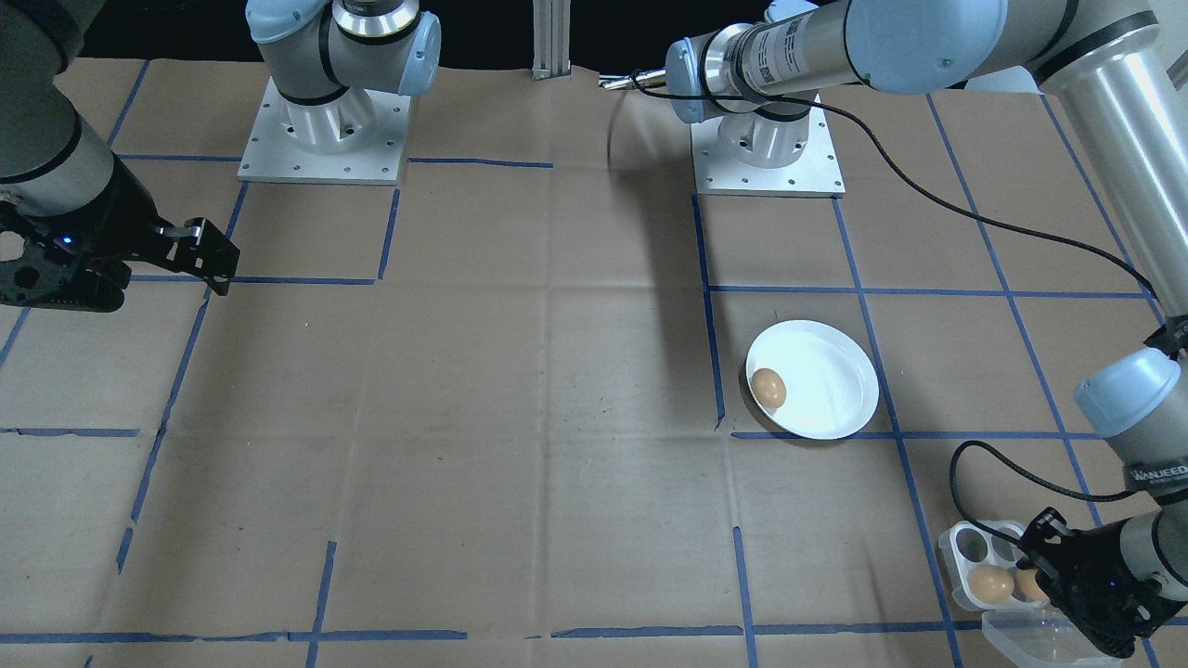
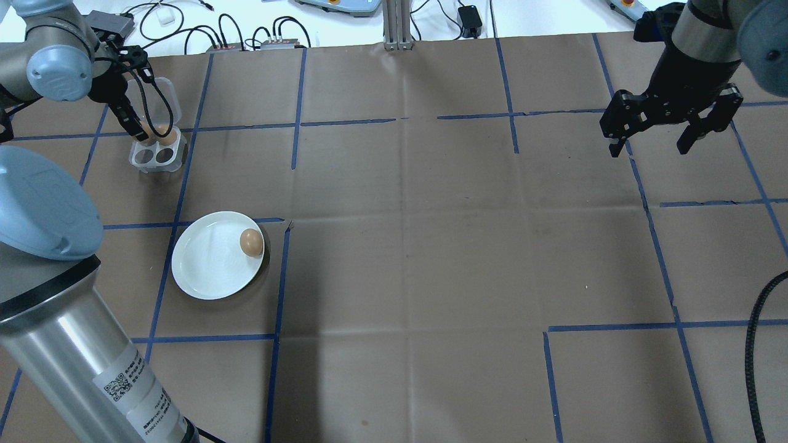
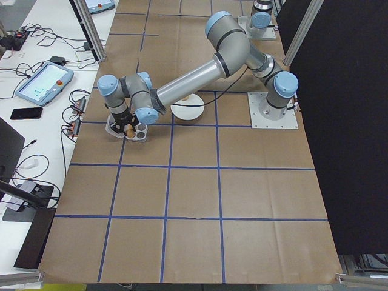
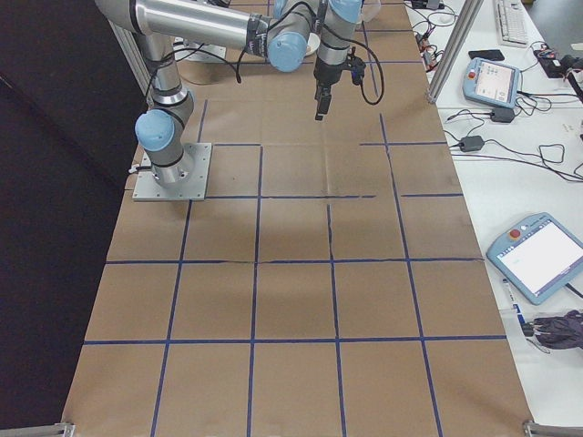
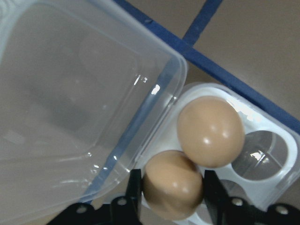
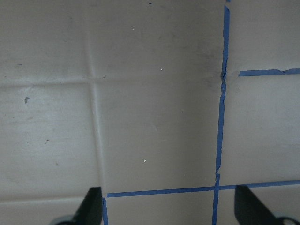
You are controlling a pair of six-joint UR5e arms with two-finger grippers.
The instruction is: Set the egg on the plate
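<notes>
A white plate (image 1: pixel 826 380) (image 2: pixel 206 258) lies on the brown paper with one brown egg (image 1: pixel 768 387) (image 2: pixel 251 242) resting near its rim. A small clear egg box (image 1: pixel 972 547) (image 2: pixel 155 155) (image 5: pixel 262 154) holds two more eggs. My left gripper (image 5: pixel 172 190) (image 1: pixel 1033 582) (image 2: pixel 145 126) is down in that box. Its fingers (image 5: pixel 134 185) press both sides of the nearer egg (image 5: pixel 172 183), which still sits in its cup beside the other egg (image 5: pixel 211 131). My right gripper (image 2: pixel 674 138) (image 1: pixel 210 255) (image 6: pixel 168 211) hangs open over bare paper, far from the plate.
The box's clear lid (image 5: pixel 70 103) (image 2: pixel 157 98) lies open flat beside the cups. Blue tape lines grid the paper. The two arm bases (image 1: pixel 325 130) (image 1: pixel 766 139) stand at the robot's side of the table. Cables and devices (image 2: pixel 246 37) sit beyond the table's far edge.
</notes>
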